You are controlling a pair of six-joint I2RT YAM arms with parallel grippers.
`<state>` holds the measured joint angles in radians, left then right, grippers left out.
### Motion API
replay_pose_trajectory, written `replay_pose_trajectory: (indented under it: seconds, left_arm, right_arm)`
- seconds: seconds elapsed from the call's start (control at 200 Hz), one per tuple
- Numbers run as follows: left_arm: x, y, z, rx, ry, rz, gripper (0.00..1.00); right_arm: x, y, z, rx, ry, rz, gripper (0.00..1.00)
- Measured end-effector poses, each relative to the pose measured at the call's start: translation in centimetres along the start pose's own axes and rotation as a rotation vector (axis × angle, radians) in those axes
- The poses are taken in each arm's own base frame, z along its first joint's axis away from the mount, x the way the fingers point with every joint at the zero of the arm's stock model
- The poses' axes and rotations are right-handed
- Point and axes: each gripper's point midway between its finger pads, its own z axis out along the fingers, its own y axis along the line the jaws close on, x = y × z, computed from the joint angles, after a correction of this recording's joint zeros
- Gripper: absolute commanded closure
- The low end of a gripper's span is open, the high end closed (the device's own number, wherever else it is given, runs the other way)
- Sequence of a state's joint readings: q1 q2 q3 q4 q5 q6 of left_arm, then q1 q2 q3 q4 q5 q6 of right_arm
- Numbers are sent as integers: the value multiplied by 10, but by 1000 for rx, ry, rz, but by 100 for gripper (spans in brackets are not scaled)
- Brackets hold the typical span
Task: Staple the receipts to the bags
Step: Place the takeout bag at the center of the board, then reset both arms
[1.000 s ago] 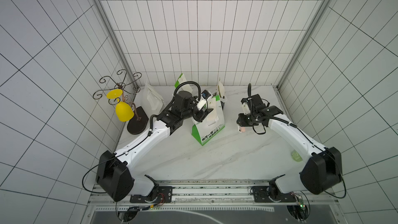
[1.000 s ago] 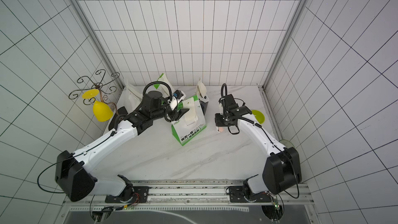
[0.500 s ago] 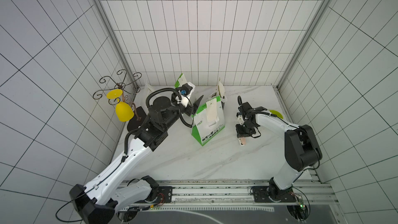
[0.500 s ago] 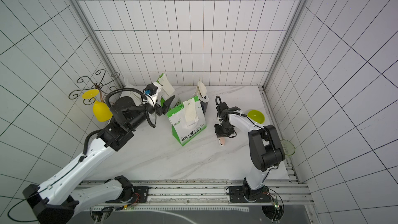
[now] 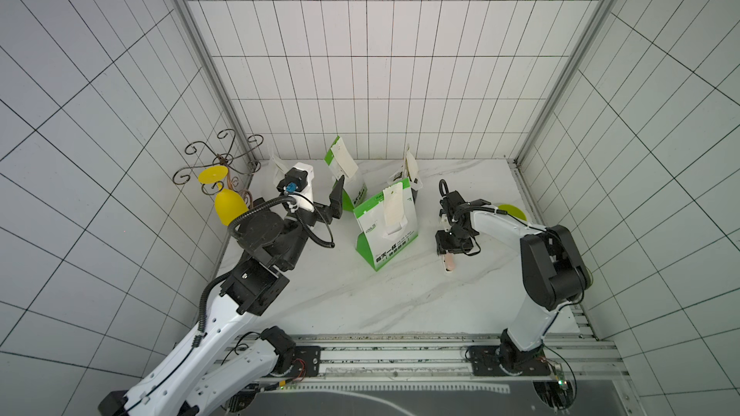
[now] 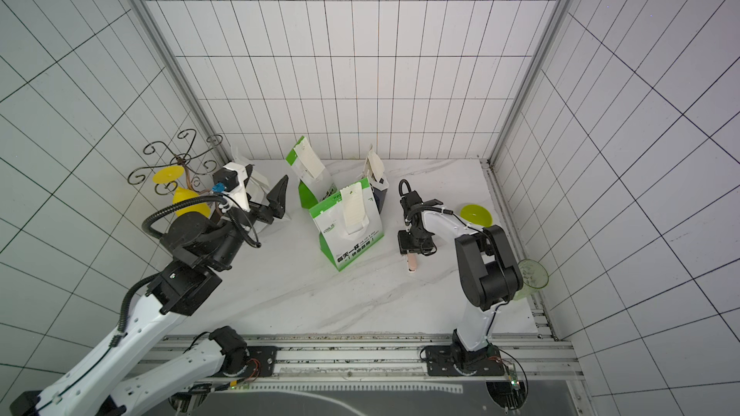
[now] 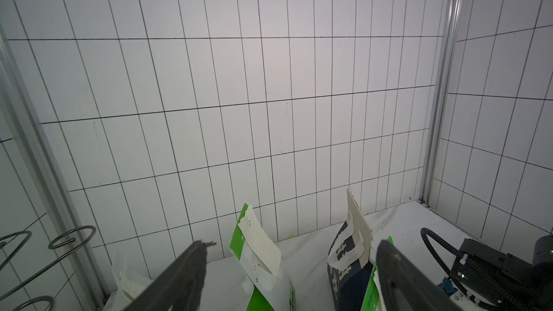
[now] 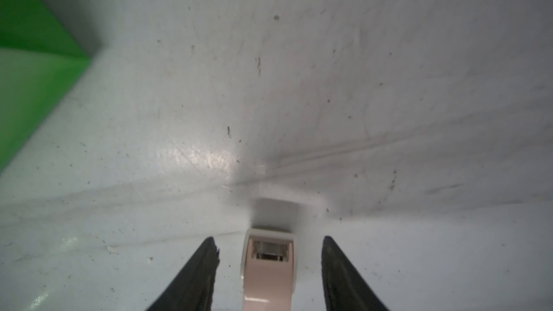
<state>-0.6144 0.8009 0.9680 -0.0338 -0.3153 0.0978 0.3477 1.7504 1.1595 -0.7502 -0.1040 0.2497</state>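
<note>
Now that the jaws of the right gripper [image 8: 269, 245] have parted, the pink stapler [image 8: 267, 276] lies free between them on the surface [image 8: 389, 91] (touching neither). The left gripper [image 7: 294, 245], jaws wide and empty, has backed off the front green-and-white bag [image 5: 394, 240]; its receipt [image 5: 392, 208] hangs attached, apparently stapled.

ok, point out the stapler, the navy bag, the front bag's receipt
stapler [image 8: 267, 279]: right wrist view, pink body.
navy bag [image 7: 347, 288]: left wrist view, dark side.
front bag's receipt [image 5: 393, 210]: in a top view, strip's middle.
</note>
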Motion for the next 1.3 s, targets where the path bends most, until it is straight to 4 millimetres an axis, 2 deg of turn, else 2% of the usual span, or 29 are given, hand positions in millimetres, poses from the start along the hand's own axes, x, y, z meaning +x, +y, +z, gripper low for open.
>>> replay_pose_trajectory:
  seconds: [0.025, 0.045, 0.06, 0.095, 0.15, 0.19, 0.215, 0.225, 0.24, 0.28, 0.33, 0.415, 0.515, 0.595, 0.685, 0.795, 0.919, 1.044, 1.189, 1.299]
  left_arm:
    - [0, 3, -1, -15, 0, -8, 9]
    - [1, 5, -2, -26, 0, -11, 3]
    - [2, 7, -3, -36, 1, -16, 2]
    - [5, 11, -5, -59, 5, -26, 2]
    - [14, 17, -9, -87, 17, -27, 2]
    - [23, 20, -12, -104, 32, -26, 2]
    - [30, 23, -14, -115, 41, -24, 2]
    - [34, 24, -15, -119, 49, -22, 2]
    - [39, 25, -16, -125, 56, -19, 2]
    - [55, 28, -20, -138, 81, -14, 2]
    - [77, 34, -23, -159, 119, -3, 2]
    - [118, 52, -26, -223, 208, 8, 2]
    - [162, 85, -23, -324, 319, -11, 2]
    - [193, 103, -18, -368, 393, -37, 2]
    - [229, 104, -12, -354, 471, -43, 3]
    - [269, 93, -4, -286, 565, -45, 3]
    - [294, 85, -1, -233, 577, -34, 3]
    - [309, 84, -1, -217, 554, 3, 3]
    - [326, 91, 14, -228, 522, 49, 4]
    - [346, 103, 10, -250, 521, 71, 4]
  right_arm:
    - [-3, 1, -5, -3, -23, 0, 36]
    - [-7, 1, -11, -6, -47, 6, 35]
    - [-9, 2, -16, -7, -66, 5, 31]
    - [-18, 4, -31, -14, -132, 12, 29]
    - [-33, 8, -63, -27, -263, 23, 28]
    - [-45, 10, -93, -42, -388, 34, 25]
    - [-51, 11, -110, -53, -462, 45, 15]
    - [-54, 11, -119, -60, -498, 50, 6]
    - [-56, 12, -129, -70, -545, 60, 1]
    - [-60, 10, -158, -93, -673, 81, 1]
    - [-59, 8, -184, -124, -808, 102, 0]
    - [-53, 4, -210, -166, -973, 138, 0]
    - [-50, -4, -218, -177, -1083, 176, 0]
    - [-53, -8, -222, -174, -1137, 195, 0]
    - [-57, -10, -232, -170, -1192, 212, 1]
    - [-63, -15, -245, -160, -1255, 239, 0]
    - [-66, -20, -247, -146, -1288, 269, 0]
    - [-70, -23, -233, -128, -1268, 282, 0]
    - [-70, -28, -215, -96, -1234, 291, 1]
    - [-69, -34, -210, -77, -1232, 302, 1]
